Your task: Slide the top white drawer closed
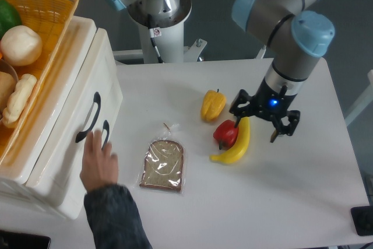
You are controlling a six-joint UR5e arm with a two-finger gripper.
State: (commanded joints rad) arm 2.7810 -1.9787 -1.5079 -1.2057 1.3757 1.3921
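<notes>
— What's at the left?
— The top white drawer (87,94), flush in its cabinet, a person's hand (98,164) beside its lower neighbour's handle.
— And right?
— The tool (265,125), fingers apart and empty, above the bench (303,202) by the banana (238,141).

Bright, even overhead light, soft short shadows on the white table (280,202), sharp focus throughout, no glare.

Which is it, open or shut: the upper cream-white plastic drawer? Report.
Shut: the upper cream-white plastic drawer sits flush with the lower white drawer.
</notes>
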